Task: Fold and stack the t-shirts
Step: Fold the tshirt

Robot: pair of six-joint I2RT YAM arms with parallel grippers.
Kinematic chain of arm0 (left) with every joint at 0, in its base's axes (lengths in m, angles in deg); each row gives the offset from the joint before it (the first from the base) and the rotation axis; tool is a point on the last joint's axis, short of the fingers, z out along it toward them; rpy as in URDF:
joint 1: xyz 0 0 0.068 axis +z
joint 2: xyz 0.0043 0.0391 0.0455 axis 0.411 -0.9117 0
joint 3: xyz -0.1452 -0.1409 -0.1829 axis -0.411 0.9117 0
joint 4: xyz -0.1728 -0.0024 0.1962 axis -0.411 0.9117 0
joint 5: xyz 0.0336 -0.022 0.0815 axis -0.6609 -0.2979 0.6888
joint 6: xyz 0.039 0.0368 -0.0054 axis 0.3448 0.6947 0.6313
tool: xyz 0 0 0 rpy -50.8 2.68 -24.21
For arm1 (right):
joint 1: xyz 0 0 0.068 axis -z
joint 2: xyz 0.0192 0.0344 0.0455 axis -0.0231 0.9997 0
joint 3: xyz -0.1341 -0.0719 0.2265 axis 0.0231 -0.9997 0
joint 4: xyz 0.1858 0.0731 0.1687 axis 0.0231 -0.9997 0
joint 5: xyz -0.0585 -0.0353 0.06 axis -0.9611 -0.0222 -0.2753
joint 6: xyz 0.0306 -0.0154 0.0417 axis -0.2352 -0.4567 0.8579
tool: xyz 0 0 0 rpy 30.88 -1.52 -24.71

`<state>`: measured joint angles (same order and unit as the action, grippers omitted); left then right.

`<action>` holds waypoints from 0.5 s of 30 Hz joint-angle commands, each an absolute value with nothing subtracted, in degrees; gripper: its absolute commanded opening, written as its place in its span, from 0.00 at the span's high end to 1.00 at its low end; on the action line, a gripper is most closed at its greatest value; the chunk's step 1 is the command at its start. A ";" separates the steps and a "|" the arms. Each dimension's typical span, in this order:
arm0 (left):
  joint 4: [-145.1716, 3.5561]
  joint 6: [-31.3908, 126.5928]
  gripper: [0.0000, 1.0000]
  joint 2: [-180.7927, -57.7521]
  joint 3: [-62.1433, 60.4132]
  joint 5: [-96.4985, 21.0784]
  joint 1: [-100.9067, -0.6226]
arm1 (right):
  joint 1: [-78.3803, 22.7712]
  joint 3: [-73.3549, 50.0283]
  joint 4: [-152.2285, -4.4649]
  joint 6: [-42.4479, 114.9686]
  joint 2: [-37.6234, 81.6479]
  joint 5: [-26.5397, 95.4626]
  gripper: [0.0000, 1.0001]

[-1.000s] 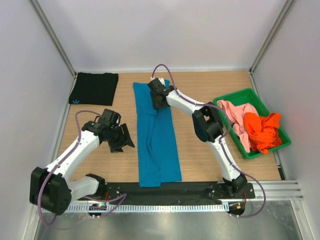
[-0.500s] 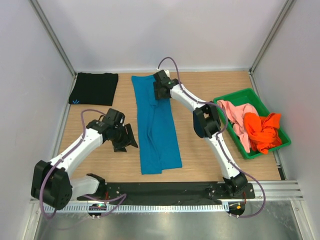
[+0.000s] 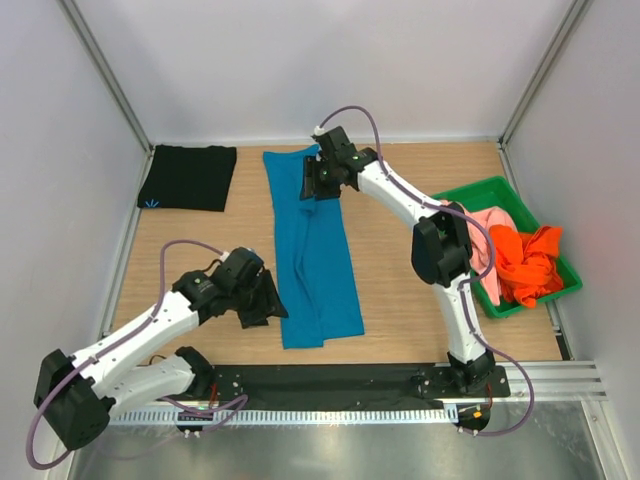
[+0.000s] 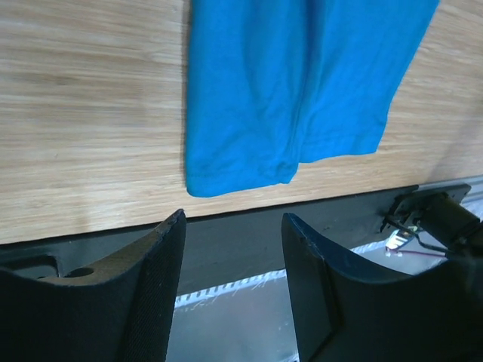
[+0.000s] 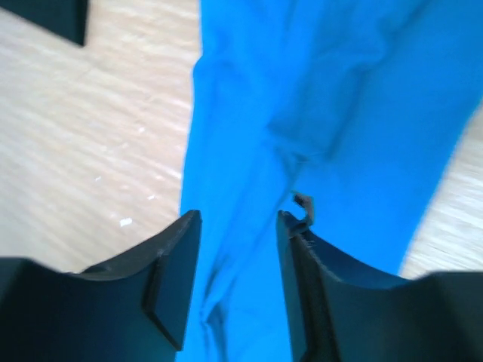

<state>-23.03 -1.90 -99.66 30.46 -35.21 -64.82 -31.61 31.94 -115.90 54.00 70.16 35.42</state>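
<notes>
A teal-blue t-shirt (image 3: 315, 250) lies folded into a long strip down the middle of the table, also seen in the left wrist view (image 4: 302, 75) and the right wrist view (image 5: 339, 90). My left gripper (image 3: 268, 305) (image 4: 232, 226) is open just left of the strip's near-left corner, with nothing between its fingers. Above the strip's far end, my right gripper (image 3: 315, 185) (image 5: 238, 219) is open, with cloth showing below the gap. A folded black t-shirt (image 3: 188, 178) (image 5: 45, 19) with a small light-blue mark sits at the back left. Pink (image 3: 475, 225) and orange (image 3: 525, 262) t-shirts lie crumpled in the tray.
The green plastic tray (image 3: 465, 190) stands at the right edge of the table. A black base rail (image 3: 330, 380) (image 4: 226, 241) runs along the near edge just in front of the shirt's hem. Walls close in the left, right and back sides.
My left arm has swung toward the near edge, bringing its gripper to the strip's near-left corner. The right gripper has shifted slightly at the far end, and the strip's far end has moved a little toward the back.
</notes>
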 commanded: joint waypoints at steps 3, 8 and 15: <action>-27.66 -6.91 0.50 -104.58 32.98 -33.06 -65.22 | -31.81 28.37 -111.06 58.62 70.91 46.77 0.57; -32.22 -7.00 0.55 -108.63 34.21 -34.01 -65.22 | -31.29 26.35 -110.54 58.01 72.33 47.12 0.61; -38.11 -7.17 0.58 -115.40 36.06 -36.82 -65.22 | -30.23 26.52 -110.80 57.13 74.70 47.47 0.68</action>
